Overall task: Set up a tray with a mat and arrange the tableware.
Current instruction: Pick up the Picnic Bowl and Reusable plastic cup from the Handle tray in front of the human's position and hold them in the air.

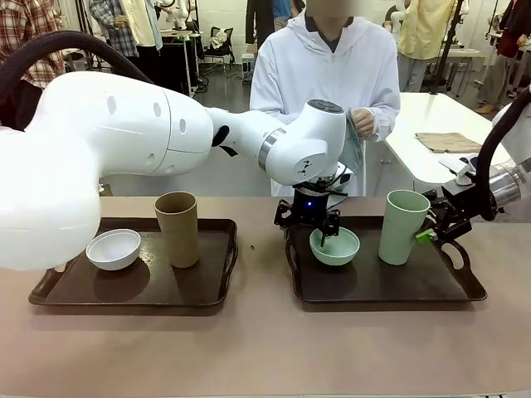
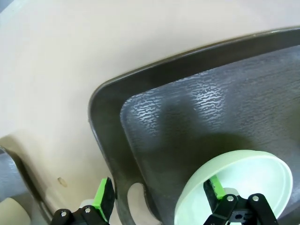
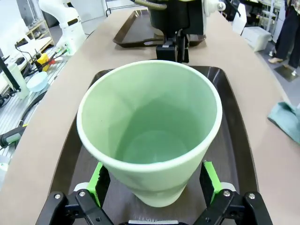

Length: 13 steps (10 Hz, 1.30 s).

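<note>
Two pieces stand on the right-hand tray: the mint green bowl, its rim straddled by the open left end effector, one finger inside, probably for a rim pinch, and the pale green tumbler, flanked by the open right end effector

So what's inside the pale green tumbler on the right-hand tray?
Nothing: the right wrist view looks straight down into the pale green tumbler, and its floor is bare. The patch of tray beneath its base is covered, so it cannot be seen.
</note>
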Each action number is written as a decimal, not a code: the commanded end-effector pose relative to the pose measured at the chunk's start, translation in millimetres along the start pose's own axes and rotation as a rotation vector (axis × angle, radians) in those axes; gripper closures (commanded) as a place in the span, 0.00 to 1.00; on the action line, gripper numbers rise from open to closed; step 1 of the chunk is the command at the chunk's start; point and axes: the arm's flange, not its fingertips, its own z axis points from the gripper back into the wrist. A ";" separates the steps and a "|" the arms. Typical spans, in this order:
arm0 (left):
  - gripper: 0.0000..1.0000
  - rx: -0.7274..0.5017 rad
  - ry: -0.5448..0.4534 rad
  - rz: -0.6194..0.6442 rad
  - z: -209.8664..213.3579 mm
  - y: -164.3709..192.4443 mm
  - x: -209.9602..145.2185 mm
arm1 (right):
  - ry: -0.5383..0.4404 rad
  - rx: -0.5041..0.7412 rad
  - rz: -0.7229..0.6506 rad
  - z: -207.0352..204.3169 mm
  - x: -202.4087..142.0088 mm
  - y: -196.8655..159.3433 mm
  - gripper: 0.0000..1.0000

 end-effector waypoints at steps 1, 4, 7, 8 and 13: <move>0.00 -0.042 0.038 0.017 5.9 -13.0 9.6 | -0.051 0.006 0.019 -12.5 -3.6 -12.7 0.00; 0.00 -0.055 0.050 0.026 3.7 -15.6 11.1 | -0.106 0.061 -0.007 -29.1 -9.2 -20.9 0.00; 0.00 -0.064 0.041 0.022 11.2 -19.5 8.6 | -0.103 0.059 -0.005 -33.7 -9.1 -23.0 0.00; 0.00 -0.048 0.028 0.015 16.2 -21.4 6.9 | -0.096 0.057 -0.007 -33.3 -10.2 -23.7 0.00; 0.00 -0.010 0.021 0.012 21.0 -25.1 3.1 | -0.100 0.057 0.004 -34.2 -12.4 -23.7 0.00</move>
